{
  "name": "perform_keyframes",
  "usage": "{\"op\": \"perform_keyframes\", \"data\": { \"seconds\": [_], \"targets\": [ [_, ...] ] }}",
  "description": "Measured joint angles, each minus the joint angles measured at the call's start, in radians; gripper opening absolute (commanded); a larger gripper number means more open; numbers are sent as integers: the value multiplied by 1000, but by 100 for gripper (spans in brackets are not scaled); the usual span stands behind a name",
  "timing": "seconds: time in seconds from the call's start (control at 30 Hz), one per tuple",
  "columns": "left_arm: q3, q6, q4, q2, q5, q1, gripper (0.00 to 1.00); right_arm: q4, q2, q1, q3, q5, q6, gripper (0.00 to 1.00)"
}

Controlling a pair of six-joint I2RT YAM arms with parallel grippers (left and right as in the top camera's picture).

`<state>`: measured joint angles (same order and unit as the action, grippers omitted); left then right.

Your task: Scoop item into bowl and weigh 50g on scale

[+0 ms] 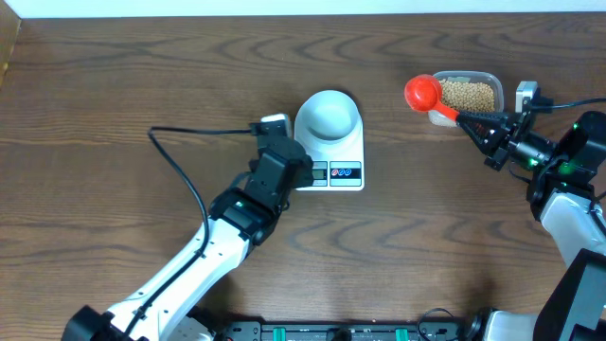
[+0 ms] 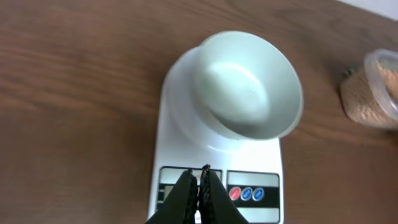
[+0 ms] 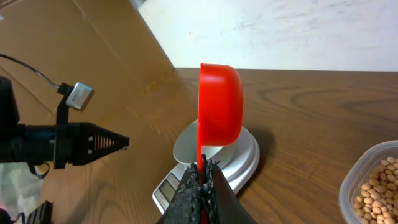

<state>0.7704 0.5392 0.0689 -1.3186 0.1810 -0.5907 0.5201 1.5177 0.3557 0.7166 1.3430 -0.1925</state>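
Beneath the left claw (image 2: 199, 174), the scale's (image 2: 180, 118) display (image 2: 169, 186) is partly hidden.

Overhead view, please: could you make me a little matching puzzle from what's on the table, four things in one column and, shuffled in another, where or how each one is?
Things:
1. bowl
2. red scoop
3. beans
4. left hand

Places or states:
A. in the clear tub
B. shut, over the front of the scale
C. empty, on the scale
D. gripped by the right hand

Pairs: 1-C, 2-D, 3-A, 4-B
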Motion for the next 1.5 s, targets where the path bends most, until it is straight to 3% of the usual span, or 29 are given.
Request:
{"op": "perform_keyframes", "data": {
  "seconds": [0.23, 0.77, 1.13, 1.5],
  "targets": [
    [0, -68, -42, -63, -29, -15, 7, 0, 0, 0, 0, -10, 0, 1],
    [16, -237, -61, -163, -254, -15, 7, 0, 0, 0, 0, -24, 0, 1],
    [21, -354, -62, -175, -281, -15, 7, 0, 0, 0, 0, -31, 0, 1],
    [156, -462, 19, -356, -315, -28, 7, 0, 0, 0, 0, -31, 0, 1]
  ]
}}
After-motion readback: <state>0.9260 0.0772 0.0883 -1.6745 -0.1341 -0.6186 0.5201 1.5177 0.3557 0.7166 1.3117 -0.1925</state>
